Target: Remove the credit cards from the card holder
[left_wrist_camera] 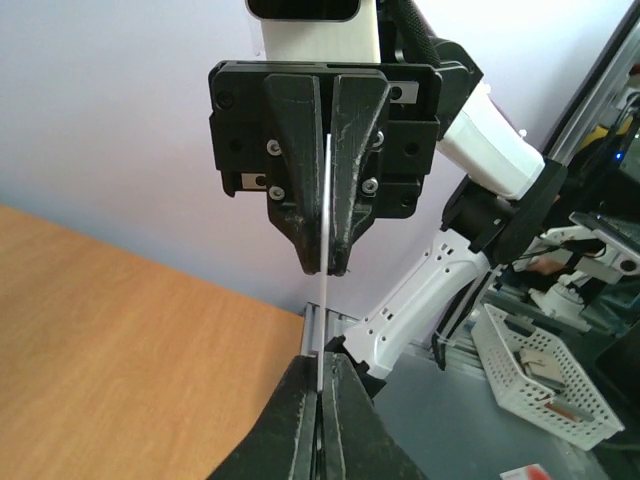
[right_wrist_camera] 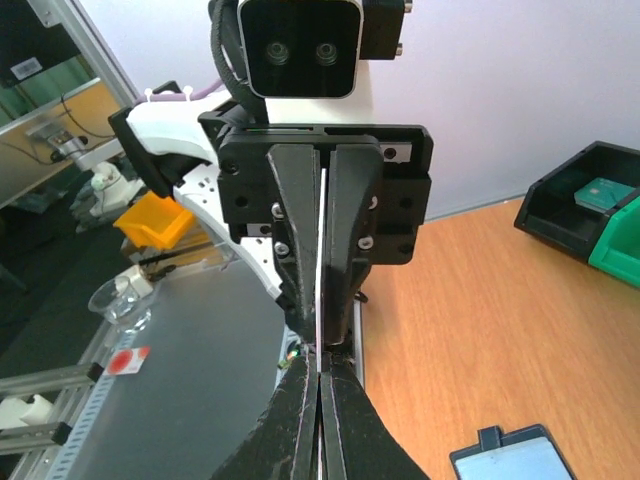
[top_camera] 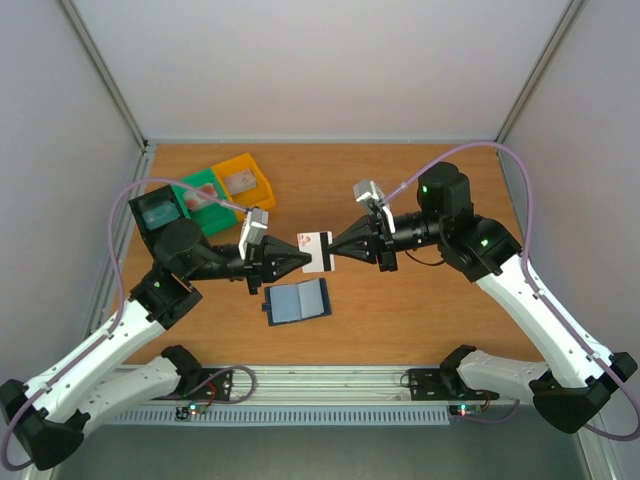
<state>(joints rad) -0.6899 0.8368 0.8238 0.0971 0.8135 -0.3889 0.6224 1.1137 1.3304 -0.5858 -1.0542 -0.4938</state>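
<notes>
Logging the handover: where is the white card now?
In the top view, the white card hangs over the middle of the table, pinched between the left claw and right claw, just beyond the open card holder.

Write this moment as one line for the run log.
left end effector: shut on card | right end effector: shut on card | card: held in air between both | wallet: lying open, untouched

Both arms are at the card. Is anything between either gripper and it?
Nothing visible. The left gripper and right gripper are each shut on opposite edges of the credit card, held in the air. The card holder lies open on the table, apart from it.
</notes>
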